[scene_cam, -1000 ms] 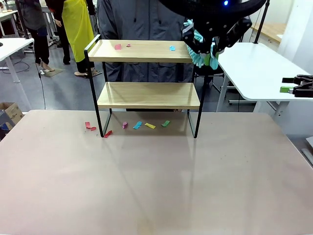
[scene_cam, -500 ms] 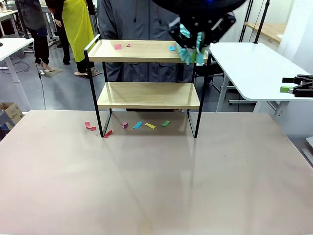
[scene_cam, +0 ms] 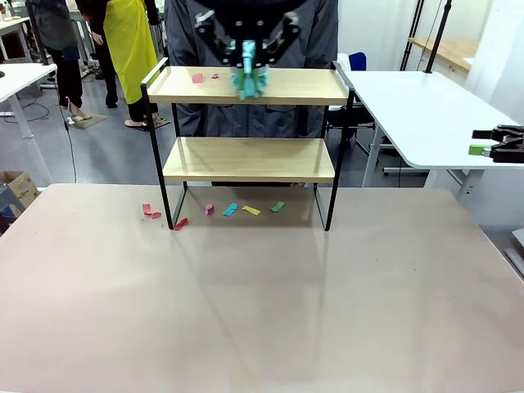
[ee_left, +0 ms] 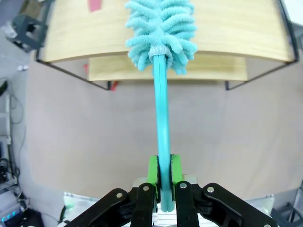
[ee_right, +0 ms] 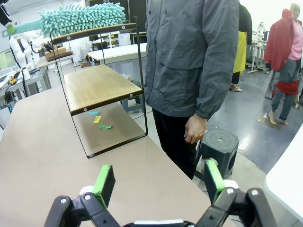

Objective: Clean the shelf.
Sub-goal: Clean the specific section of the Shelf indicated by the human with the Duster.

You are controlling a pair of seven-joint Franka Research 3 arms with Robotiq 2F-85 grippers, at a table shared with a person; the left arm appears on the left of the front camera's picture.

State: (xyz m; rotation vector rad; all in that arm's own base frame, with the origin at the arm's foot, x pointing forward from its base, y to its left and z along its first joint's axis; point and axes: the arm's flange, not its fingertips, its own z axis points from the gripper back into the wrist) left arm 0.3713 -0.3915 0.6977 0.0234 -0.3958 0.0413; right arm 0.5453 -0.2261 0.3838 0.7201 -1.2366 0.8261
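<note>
The shelf stands at the table's far edge, with light wooden boards in a thin black frame. My left gripper hangs above its top board, shut on the handle of a teal fluffy duster whose head rests on that board. Two pink scraps lie just left of the duster head. In the left wrist view the gripper clamps the duster handle, the head lying over the top board beside a red scrap. My right gripper rests open at the far right.
Several coloured paper scraps lie on the table under and left of the shelf. A person in a grey jacket stands right behind the shelf, beside a black stool. A white side table stands on the right.
My left gripper has carried the duster leftward along the top board, from its right end to about the middle. The blue scrap near the right end no longer shows.
</note>
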